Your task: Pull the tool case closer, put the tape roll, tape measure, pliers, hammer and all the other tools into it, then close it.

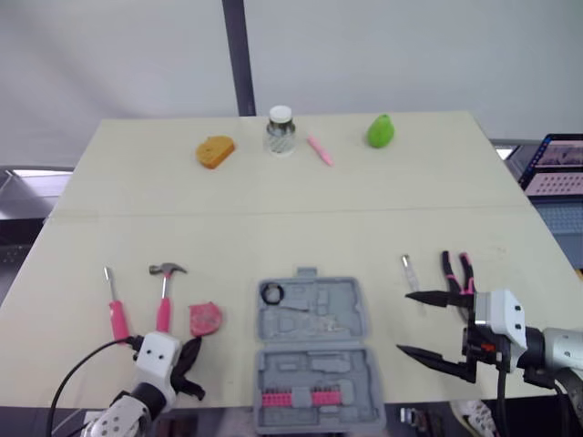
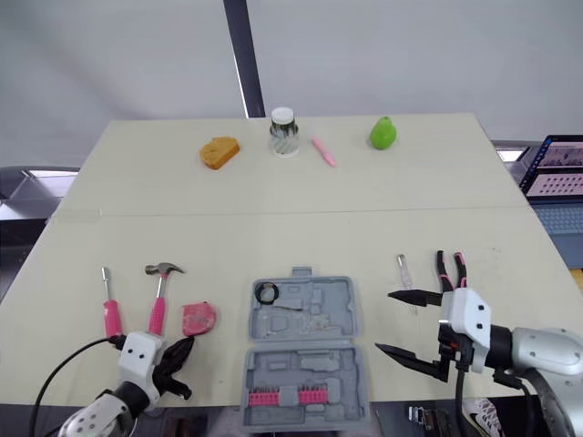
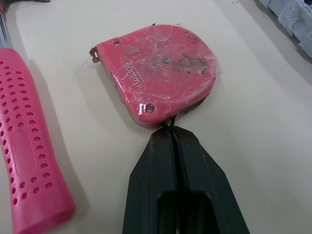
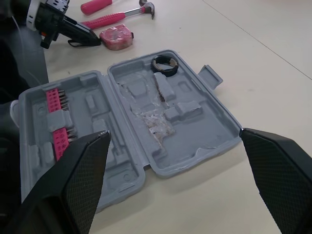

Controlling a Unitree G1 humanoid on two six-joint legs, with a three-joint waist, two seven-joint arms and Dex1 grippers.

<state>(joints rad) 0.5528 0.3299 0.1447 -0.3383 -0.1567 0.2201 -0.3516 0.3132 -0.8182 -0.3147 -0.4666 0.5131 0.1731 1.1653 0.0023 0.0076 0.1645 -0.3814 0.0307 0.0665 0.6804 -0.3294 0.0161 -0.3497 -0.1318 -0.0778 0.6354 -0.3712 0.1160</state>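
Observation:
The grey tool case (image 1: 310,360) lies open at the near table edge, with the black tape roll (image 1: 272,293) in its far half and pink bits in its near half. To its left lie the pink tape measure (image 3: 161,70), the hammer (image 1: 166,289) and a pink-handled screwdriver (image 1: 116,305). My left gripper (image 3: 169,130) is shut, its tip touching the tape measure's near edge. Right of the case, my right gripper (image 1: 426,322) hangs wide open with nothing between its fingers. The pliers (image 1: 458,271) and a small clear-handled screwdriver (image 1: 409,270) lie just beyond it.
Along the far edge stand an orange object (image 1: 215,151), a glass jar (image 1: 281,130), a pink pen (image 1: 320,150) and a green object (image 1: 380,130). A laptop (image 1: 557,168) sits off the table's right side.

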